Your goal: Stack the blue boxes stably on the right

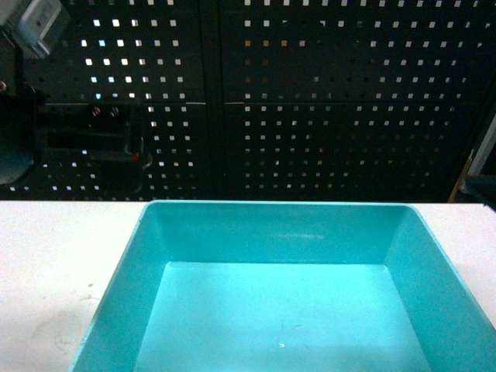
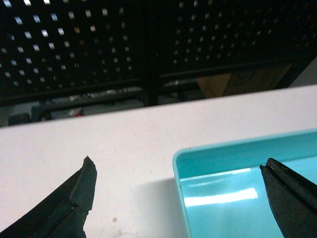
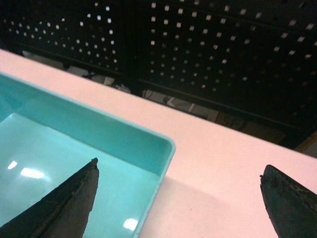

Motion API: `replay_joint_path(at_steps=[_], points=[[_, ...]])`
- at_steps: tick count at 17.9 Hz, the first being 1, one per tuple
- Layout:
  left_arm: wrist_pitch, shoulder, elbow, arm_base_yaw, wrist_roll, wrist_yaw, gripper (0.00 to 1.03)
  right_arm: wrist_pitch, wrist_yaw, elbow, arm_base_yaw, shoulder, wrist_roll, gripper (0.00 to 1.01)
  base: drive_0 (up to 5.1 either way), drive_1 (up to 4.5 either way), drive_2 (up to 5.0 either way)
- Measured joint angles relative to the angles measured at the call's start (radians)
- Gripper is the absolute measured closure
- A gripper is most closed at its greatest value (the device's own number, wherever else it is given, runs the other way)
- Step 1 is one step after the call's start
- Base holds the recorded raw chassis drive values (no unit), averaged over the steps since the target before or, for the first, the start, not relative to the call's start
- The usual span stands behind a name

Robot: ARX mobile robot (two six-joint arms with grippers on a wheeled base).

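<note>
Turquoise bin (image 1: 279,232) on white table (image 1: 62,256), left tool (image 2: 178,186) and right tool (image 3: 178,191) both spread open astride opposite corner rims.

A white table (image 1: 62,256) stands before a dark perforated panel wall (image 1: 325,101); light glints through its square holes.

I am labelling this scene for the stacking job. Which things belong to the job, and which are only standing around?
Job:
turquoise bin
left gripper, open, astride its left wall
right gripper, open, astride its right wall

Not job:
white table
black pegboard
</note>
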State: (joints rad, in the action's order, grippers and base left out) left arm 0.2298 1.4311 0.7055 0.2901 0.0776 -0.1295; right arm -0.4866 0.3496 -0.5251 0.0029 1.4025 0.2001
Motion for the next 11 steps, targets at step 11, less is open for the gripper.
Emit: replay_joint_path(at_steps=[11], points=[[-0.056, 0.066, 0.011, 0.056, 0.061, -0.05, 0.05, 0.032, -0.026, 0.023, 0.116, 0.063, 0.001, 0.03, 0.0, 0.0, 0.0]])
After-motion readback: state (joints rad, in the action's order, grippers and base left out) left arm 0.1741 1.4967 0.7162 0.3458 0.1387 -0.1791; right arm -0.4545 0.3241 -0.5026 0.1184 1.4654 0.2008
